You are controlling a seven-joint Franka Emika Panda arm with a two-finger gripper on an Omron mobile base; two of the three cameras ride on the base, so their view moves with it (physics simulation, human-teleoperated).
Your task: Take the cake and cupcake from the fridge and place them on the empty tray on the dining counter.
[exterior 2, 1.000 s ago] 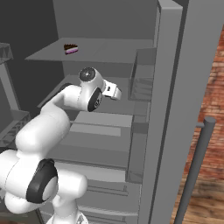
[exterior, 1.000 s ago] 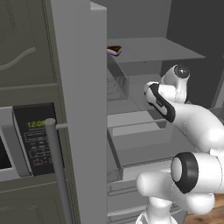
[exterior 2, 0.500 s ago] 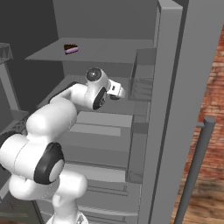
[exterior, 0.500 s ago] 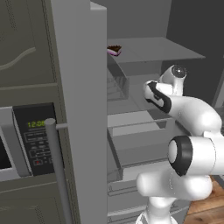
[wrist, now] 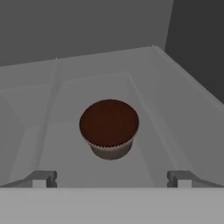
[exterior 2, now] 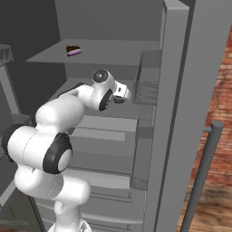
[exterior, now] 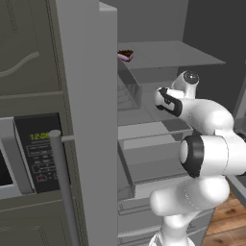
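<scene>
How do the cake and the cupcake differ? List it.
Shape: the cake is a wedge, the cupcake round.
Colour: the cake has pink sides under a dark top; the cupcake has a dark brown top over a paler liner.
Place: the cake sits on the fridge's upper shelf; the cupcake faces the open gripper.
Both untouched.

Dark microwave (exterior: 36,156) with green digits at left, red brick wall (exterior 2: 217,118) and wooden floor (exterior: 228,226) at right

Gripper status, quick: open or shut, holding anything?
Gripper: open, jaws spread wide and empty, with the small round brown cupcake ahead between them, not yet touched.
</scene>
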